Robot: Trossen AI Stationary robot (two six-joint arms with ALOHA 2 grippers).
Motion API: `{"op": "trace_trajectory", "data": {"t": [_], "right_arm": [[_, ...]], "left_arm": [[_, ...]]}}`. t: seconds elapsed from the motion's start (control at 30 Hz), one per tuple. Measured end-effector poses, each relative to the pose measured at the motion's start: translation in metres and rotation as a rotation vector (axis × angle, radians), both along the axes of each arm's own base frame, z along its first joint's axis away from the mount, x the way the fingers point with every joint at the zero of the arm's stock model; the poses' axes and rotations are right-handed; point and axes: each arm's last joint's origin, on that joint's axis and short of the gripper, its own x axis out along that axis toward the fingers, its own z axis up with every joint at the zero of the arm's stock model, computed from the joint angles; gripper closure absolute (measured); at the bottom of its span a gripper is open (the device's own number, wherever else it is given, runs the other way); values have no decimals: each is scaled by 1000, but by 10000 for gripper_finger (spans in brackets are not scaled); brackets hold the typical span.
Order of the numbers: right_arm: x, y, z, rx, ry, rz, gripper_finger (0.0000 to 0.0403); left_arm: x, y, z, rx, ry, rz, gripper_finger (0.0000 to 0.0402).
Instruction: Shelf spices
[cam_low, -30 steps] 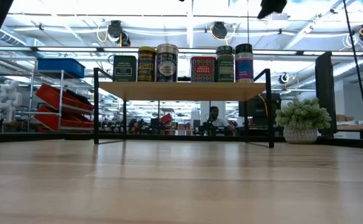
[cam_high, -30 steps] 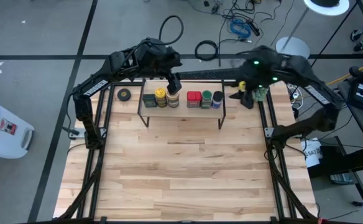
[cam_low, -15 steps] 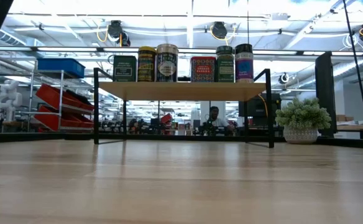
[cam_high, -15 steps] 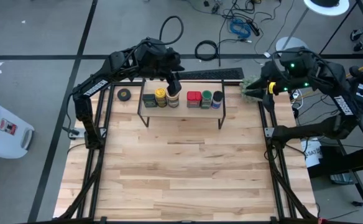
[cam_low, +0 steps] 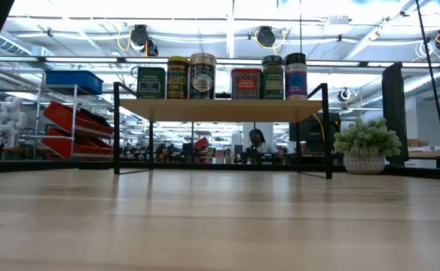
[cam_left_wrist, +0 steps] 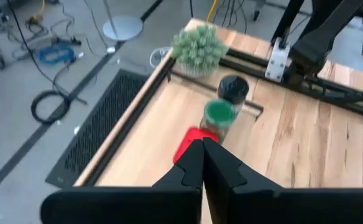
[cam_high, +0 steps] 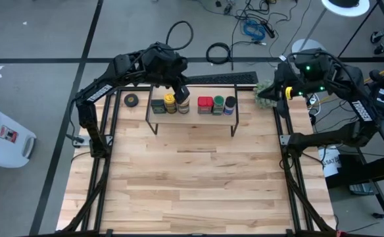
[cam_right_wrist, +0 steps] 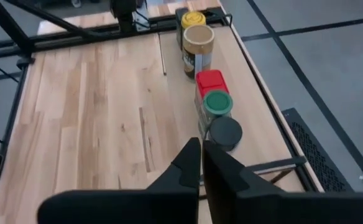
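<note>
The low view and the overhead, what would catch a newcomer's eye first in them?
First the row of six spices lined up along the top of the shelf at the table's far edge. Next the fuzzy green plant ball, on the table off the shelf's right end. Overhead, the left gripper hangs shut over the tan-lidded jar, and the right gripper is shut beside the plant.

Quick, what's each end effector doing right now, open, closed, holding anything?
Left end effector: closed, empty, above the shelf.
Right end effector: closed, empty, off the shelf's right end.

Robotics lab: floor cables (cam_high: 248, 27), storage racks (cam_low: 73, 113)
</note>
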Motion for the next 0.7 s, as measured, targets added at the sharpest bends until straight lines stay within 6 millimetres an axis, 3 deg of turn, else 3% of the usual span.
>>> {"op": "trace_trajectory", "data": {"t": [0.43,0.7], "right_arm": [[14,-8,8,114,-132,-110,403],[8,-2,11,135,-171,-117,403]], "left_arm": [[-64,-17,36,127,-42,-117,397],[-106,-33,42,84,-60,-189,397]]}}
